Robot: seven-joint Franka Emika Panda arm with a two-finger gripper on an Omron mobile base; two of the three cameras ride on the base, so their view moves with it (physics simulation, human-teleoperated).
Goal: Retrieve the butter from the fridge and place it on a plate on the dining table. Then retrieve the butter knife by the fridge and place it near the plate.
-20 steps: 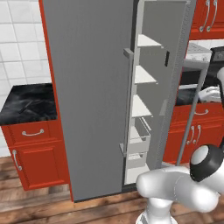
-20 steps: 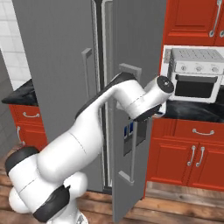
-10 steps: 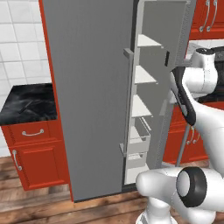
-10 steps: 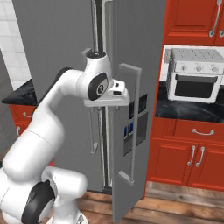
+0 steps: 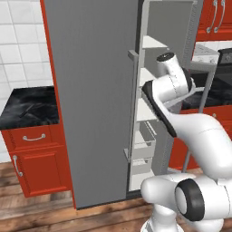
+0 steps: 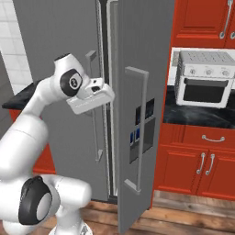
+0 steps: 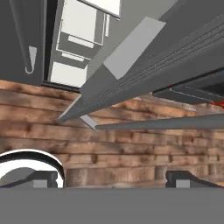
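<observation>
The tall grey fridge (image 5: 90, 90) has its left door shut and its right door (image 6: 137, 114) swung partly open. Through the gap I see white shelves (image 5: 152, 43) and drawers. My gripper (image 7: 113, 179) is open with nothing between its widely spread fingertips (image 7: 43, 178). The hand (image 6: 92, 100) hovers in front of the gap between the doors at mid height, pointing down past the open door's lower edge (image 7: 131, 83) toward the floor. The butter, plate, dining table and butter knife are out of view.
A toaster oven (image 6: 204, 78) stands on the black marble counter (image 6: 197, 114) right of the fridge, over red cabinets (image 6: 202, 160). Another marble counter (image 5: 29, 106) with a red drawer lies to the left. The open door's long bar handle (image 6: 142, 128) sticks out beside my arm.
The gripper has gone from shut to open. The arm has swung left from the right door's handle to the front of the gap between the doors. The door has not moved.
</observation>
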